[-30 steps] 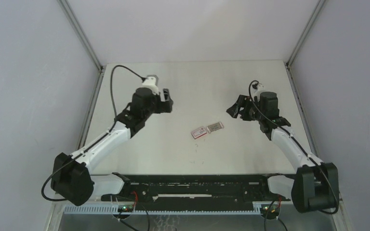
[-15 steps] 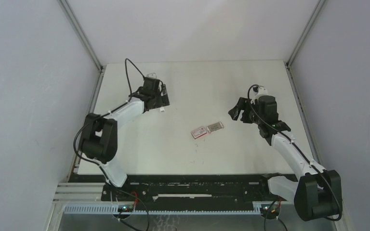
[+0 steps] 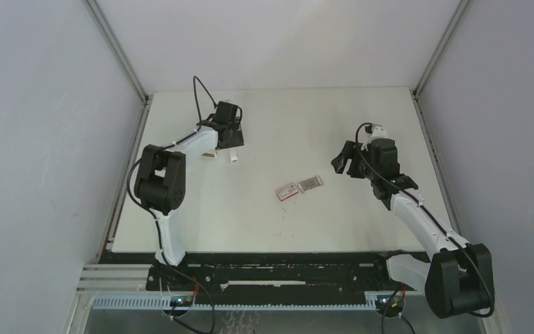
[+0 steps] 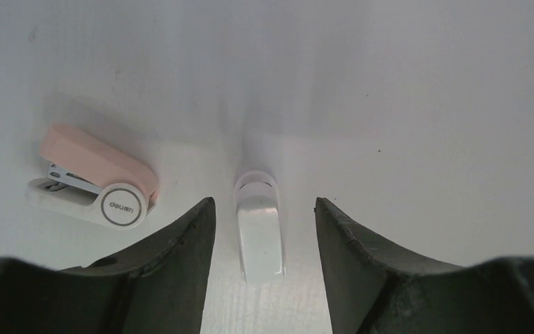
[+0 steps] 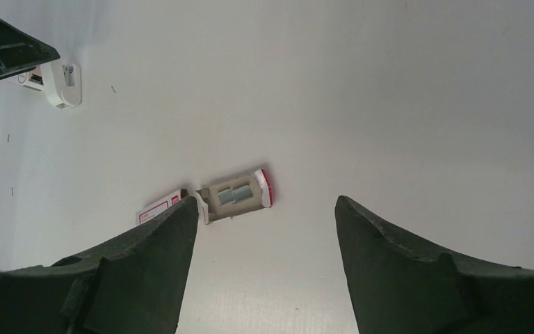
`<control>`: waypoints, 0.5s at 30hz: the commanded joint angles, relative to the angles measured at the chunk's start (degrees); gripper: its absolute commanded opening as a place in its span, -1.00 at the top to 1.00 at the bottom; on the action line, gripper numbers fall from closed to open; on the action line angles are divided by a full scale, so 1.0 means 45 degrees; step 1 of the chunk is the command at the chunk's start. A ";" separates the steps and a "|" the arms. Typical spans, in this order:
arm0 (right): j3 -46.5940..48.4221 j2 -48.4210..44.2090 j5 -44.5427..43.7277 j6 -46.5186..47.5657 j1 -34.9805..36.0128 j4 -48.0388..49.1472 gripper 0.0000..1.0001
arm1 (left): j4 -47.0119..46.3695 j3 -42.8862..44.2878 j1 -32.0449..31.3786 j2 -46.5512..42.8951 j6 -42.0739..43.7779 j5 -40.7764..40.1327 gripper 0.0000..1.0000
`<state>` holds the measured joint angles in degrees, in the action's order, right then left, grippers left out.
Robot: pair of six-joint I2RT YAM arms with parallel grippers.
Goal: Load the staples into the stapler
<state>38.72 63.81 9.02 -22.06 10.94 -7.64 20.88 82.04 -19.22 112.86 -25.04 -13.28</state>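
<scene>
The stapler (image 4: 94,184), pink on top with a white base, lies on its side at the back left of the table (image 3: 210,154). A white loose stapler part (image 4: 259,226) lies beside it (image 3: 233,157), between the fingers of my left gripper (image 4: 263,203), which is open and empty just above it (image 3: 228,138). The staples (image 5: 233,194) lie in the grey tray (image 5: 212,209), slid out of the red-and-white box (image 5: 158,207) at mid-table (image 3: 299,187). My right gripper (image 5: 266,200) is open and empty, hovering right of the box (image 3: 344,160).
The white table (image 3: 285,118) is bounded by grey walls on the left, back and right. A metal rail runs along its left edge (image 3: 126,174). The black base rail (image 3: 278,268) lies along the near edge.
My left arm has swung and stretched toward the back left, and its gripper has come down to just above the white part. My right gripper has barely moved.
</scene>
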 commanded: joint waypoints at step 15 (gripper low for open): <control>0.0069 -0.0083 -0.0599 -0.0160 0.0244 0.0182 -0.40 | 0.0125 0.0693 0.0151 0.0421 0.0253 0.0339 0.52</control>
<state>38.72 64.73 7.75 -22.09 11.57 -7.60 21.98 83.07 -18.92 115.61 -24.80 -12.60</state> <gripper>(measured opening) 0.700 0.305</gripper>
